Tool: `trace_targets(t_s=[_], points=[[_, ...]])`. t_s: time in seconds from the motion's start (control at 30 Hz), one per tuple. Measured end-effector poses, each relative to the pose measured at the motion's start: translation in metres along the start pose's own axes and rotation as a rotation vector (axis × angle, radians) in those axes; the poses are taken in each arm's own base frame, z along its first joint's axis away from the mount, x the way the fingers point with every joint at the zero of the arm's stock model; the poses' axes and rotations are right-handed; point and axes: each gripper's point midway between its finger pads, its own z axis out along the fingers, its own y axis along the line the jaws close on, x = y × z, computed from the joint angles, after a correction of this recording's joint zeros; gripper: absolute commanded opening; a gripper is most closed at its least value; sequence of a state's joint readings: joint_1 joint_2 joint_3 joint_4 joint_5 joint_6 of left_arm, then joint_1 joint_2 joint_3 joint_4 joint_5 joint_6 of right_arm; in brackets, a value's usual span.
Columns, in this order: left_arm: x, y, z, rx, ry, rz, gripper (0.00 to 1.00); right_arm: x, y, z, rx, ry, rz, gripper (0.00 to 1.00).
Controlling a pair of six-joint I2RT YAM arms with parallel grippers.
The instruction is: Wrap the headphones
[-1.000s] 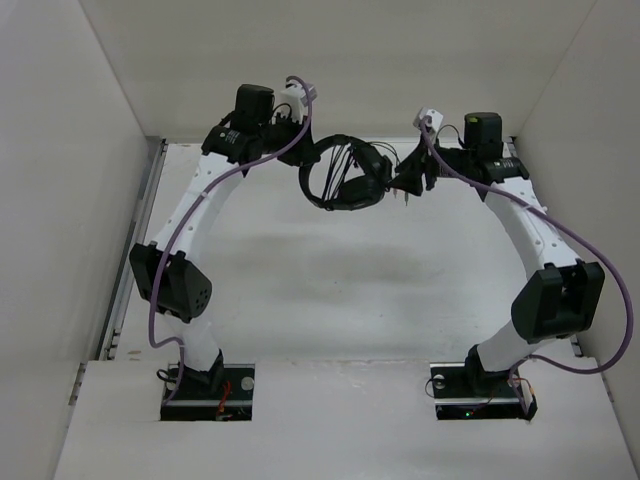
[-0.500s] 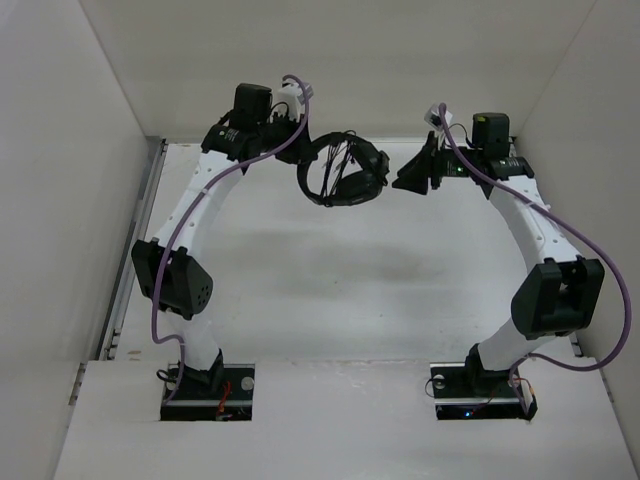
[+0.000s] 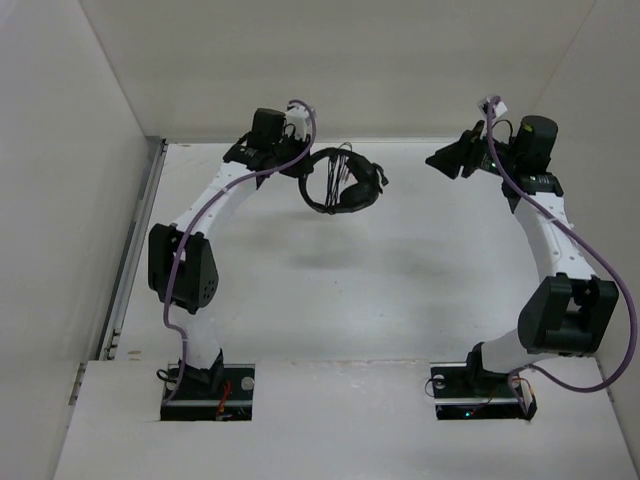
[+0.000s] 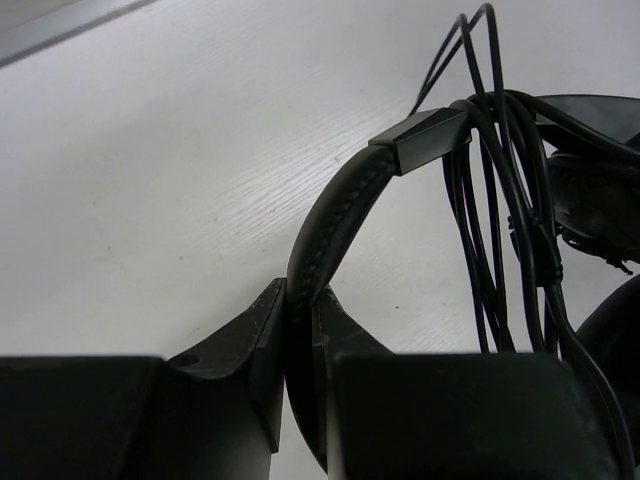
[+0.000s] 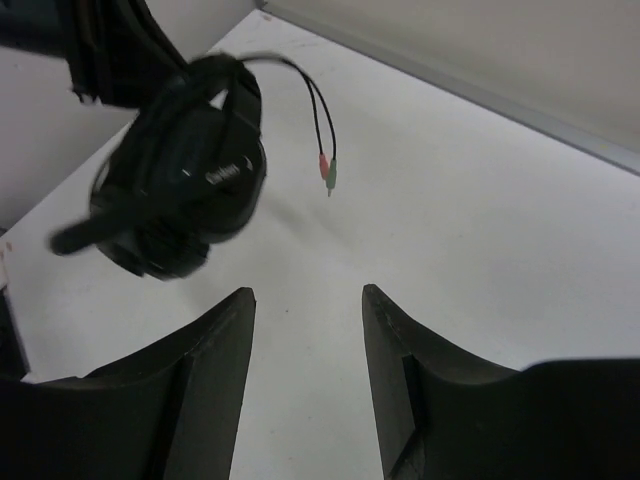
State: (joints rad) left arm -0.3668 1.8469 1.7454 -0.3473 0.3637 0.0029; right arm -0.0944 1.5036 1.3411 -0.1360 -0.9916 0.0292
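Since a second ago the right pincer has swung well away from the headphones, jaws spread on nothing. Left pincer pinches the stitched headband; its wrist view shows cable looped over the band, while the right wrist view alone shows red and green plugs dangling. Headphones hang sideways off the left pincer, earcups farthest out, above a white table between pale walls.

The top view looks down from above and behind the arm bases onto the whole worktop, with the headphones small and far back. The left wrist view sits tight against their headband. The right wrist view faces the headphones from farther off. All three views share them.
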Motion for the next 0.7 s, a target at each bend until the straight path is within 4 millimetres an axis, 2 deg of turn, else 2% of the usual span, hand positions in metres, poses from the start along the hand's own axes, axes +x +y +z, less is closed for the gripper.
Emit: trace_targets(t_s=[0.17, 0.3, 0.4, 0.53, 0.6, 0.7], points=[[0.055, 0.008, 0.025, -0.046, 0.101, -0.013, 0.0, -0.014, 0.001, -0.009, 0.029, -0.05, -0.027, 0.53], [0.084, 0.005, 0.034, -0.064, 0.144, -0.006, 0.0, -0.012, 0.0, -0.009, 0.038, -0.055, -0.028, 0.53], [0.094, 0.003, 0.039, -0.074, 0.152, 0.002, 0.0, -0.009, -0.003, -0.008, 0.045, -0.052, -0.02, 0.53], [0.096, 0.007, 0.045, -0.103, 0.14, 0.006, 0.0, -0.01, -0.003, -0.008, 0.05, -0.053, -0.021, 0.53], [0.096, 0.011, 0.052, -0.119, 0.131, 0.006, 0.01, -0.01, -0.004, -0.008, 0.051, -0.053, -0.021, 0.53], [0.109, 0.018, 0.066, -0.144, 0.151, 0.004, 0.01, -0.01, -0.004, -0.008, 0.053, -0.053, -0.021, 0.53]])
